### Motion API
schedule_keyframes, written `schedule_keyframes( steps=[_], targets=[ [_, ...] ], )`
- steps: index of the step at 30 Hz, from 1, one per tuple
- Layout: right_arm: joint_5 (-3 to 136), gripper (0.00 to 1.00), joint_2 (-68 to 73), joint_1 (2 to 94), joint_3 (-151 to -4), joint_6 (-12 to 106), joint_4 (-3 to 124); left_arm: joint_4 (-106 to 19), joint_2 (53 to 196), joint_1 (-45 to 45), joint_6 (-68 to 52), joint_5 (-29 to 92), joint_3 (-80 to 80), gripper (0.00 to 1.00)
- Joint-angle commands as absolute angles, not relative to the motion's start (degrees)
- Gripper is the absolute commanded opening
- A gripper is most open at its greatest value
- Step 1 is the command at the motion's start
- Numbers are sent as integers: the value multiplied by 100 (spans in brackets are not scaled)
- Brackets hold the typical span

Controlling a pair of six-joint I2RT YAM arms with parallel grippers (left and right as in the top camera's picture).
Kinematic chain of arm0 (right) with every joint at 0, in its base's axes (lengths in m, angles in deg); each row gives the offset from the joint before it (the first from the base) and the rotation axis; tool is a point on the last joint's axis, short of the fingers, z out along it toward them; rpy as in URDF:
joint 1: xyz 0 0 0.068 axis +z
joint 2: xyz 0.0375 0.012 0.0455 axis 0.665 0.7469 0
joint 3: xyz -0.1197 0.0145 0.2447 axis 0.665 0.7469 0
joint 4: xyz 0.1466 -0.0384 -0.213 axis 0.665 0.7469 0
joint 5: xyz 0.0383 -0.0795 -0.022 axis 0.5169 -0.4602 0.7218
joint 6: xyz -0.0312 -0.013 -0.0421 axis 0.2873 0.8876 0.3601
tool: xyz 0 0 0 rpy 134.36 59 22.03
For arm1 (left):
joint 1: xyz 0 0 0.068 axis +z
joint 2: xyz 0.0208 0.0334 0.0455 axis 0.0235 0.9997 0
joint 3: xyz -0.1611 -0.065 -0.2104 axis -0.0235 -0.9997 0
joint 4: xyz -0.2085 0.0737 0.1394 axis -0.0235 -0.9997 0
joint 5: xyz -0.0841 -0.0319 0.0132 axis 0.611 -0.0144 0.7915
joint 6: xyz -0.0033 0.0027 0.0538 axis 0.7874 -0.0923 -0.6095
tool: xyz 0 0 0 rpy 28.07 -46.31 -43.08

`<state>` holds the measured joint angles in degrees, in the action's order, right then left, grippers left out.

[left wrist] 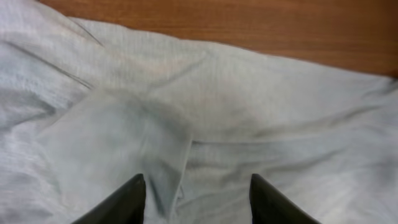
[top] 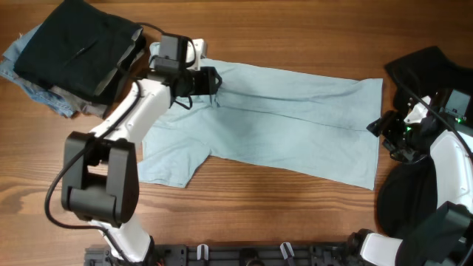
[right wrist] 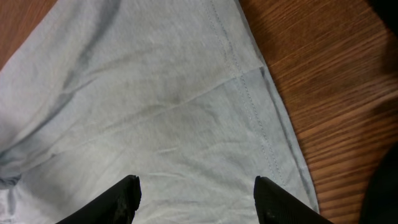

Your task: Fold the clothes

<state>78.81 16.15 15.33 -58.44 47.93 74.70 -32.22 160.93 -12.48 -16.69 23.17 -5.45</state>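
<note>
A pale blue-grey T-shirt (top: 273,122) lies spread flat across the middle of the wooden table, its hem to the right and one sleeve at the lower left. My left gripper (top: 214,80) hovers open over the shirt's upper left part; in the left wrist view its fingers (left wrist: 196,199) straddle a fold of cloth (left wrist: 180,155). My right gripper (top: 378,125) is open at the hem's right edge; the right wrist view shows its fingers (right wrist: 196,199) above the stitched hem (right wrist: 255,118).
A stack of folded dark and denim clothes (top: 66,55) sits at the far left corner. Black garments (top: 425,70) lie at the right edge around the right arm, with another dark heap (top: 403,196) lower right. A rack (top: 244,255) runs along the front edge.
</note>
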Motion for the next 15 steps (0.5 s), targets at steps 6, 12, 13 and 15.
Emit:
schedule_keyframes(
  steps=[6, 12, 13, 15],
  targets=[
    [7968, 61, 1530, 1513, -5945, 4974, 7612, -4006, 15781, -852, -1654, 1781, -213, 56],
    [7972, 62, 850, 1513, -5945, 5208, 8128, -6450, 14725, 136, -1669, 1762, -12, 51],
    [7964, 64, 691, 1513, -5945, 5217, 8261, -7001, 14686, 319, -1669, 1762, -12, 50],
    [7948, 68, 512, 1513, -5945, 5199, 8432, -7785, 14714, 553, -1669, 1762, -110, 51]
  ],
)
